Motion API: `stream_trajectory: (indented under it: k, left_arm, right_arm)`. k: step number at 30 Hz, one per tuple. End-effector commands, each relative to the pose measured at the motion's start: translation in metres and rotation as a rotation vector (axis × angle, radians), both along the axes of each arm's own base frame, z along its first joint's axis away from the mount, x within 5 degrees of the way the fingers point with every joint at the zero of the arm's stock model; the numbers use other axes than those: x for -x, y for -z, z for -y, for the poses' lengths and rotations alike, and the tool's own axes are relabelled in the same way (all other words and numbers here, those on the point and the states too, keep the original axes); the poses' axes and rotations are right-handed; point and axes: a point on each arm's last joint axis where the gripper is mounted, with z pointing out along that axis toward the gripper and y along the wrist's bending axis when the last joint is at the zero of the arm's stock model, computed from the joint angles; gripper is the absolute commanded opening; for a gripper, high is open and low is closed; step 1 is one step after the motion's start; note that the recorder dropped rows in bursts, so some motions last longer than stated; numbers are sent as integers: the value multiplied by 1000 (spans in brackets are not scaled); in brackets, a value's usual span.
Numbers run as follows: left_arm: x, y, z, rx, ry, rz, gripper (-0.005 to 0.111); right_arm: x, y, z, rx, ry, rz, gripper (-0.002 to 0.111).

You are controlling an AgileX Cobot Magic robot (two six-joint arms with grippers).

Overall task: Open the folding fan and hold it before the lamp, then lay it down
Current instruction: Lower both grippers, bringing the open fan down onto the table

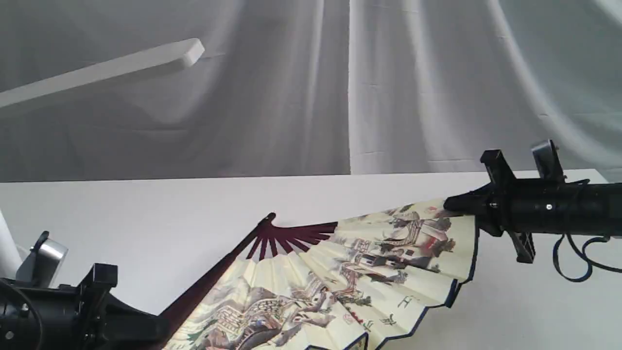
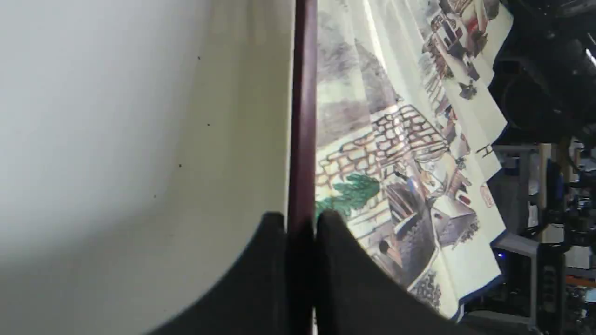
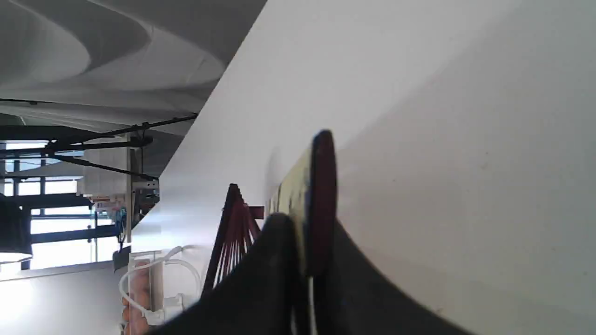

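Observation:
The folding fan (image 1: 340, 277) is spread wide open above the white table (image 1: 146, 209), its painted cream leaf facing the exterior camera and its maroon ribs meeting at a pivot near the middle. My left gripper (image 1: 163, 328) is shut on the fan's left outer maroon rib (image 2: 302, 116), at the lower left. My right gripper (image 1: 449, 204) is shut on the fan's right outer rib (image 3: 321, 186), at its upper right corner. The lamp's long white bar head (image 1: 102, 73) slants across the upper left, and a bit of its pole (image 1: 7, 250) shows at the left edge.
A white curtain (image 1: 413, 82) hangs behind the table. A black cable (image 1: 578, 257) loops under the right arm. Past the table the wrist views show metal frames and equipment.

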Motion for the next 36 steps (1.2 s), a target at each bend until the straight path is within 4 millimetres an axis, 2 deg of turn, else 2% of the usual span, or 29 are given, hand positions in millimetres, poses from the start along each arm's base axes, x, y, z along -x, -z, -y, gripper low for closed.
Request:
stream_trajectory:
  k: [1, 5, 36]
  left_arm:
    - [2, 4, 13, -71, 75, 56, 0]
    - [3, 5, 22, -87, 97, 62, 0]
    - [2, 7, 19, -83, 13, -36, 0]
  right_arm:
    - [5, 8, -1, 41, -74, 13, 0]
    - [6, 9, -2, 51, -86, 23, 0]
    - [11, 18, 1, 171, -149, 6, 0]
